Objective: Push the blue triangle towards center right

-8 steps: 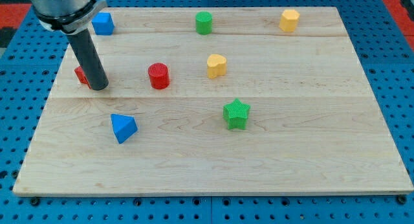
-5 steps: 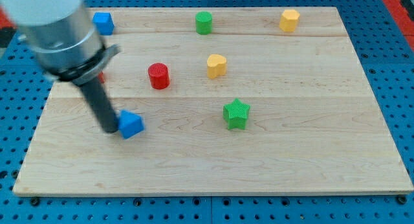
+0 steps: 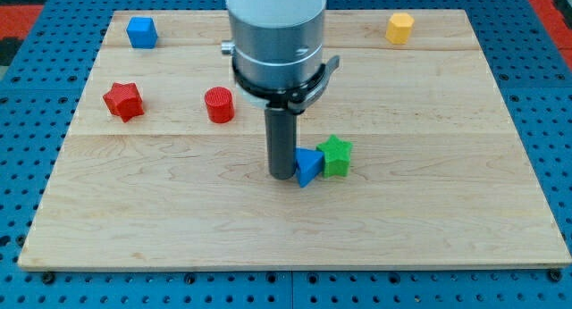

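The blue triangle (image 3: 308, 166) lies on the wooden board (image 3: 429, 184) a little below its middle. Its right side touches the green star (image 3: 337, 155). My tip (image 3: 283, 174) stands right against the triangle's left side, on the view's left of it. The rod rises from there to the wide grey arm body (image 3: 275, 32), which hides the board's top middle.
A red cylinder (image 3: 219, 104) and a red star (image 3: 123, 101) sit at the left. A blue block (image 3: 141, 31) is at the top left and a yellow block (image 3: 399, 27) at the top right. The board's edges meet a blue pegboard.
My tip moved from the left side down to the blue triangle and slid it rightwards until it met the green star, which shifted slightly right. The arm now hides the green cylinder and yellow heart.
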Robot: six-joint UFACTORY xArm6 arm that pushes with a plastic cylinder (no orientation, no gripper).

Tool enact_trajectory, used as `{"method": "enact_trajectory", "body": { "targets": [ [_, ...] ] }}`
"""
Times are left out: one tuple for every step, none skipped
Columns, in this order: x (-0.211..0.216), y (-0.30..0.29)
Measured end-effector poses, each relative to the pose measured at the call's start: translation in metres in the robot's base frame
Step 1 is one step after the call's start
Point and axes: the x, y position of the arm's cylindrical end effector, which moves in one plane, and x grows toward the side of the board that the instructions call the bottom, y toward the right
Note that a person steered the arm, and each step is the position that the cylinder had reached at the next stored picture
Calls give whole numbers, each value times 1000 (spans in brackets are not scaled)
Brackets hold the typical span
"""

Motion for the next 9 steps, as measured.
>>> {"method": "enact_trajectory", "body": {
  "targets": [
    [-33, 4],
    [-63, 6],
    [-81, 13],
    [-86, 16],
    [-54, 23],
    [-29, -38],
    [24, -40],
    [34, 22],
    [-25, 25]
  ]
}}
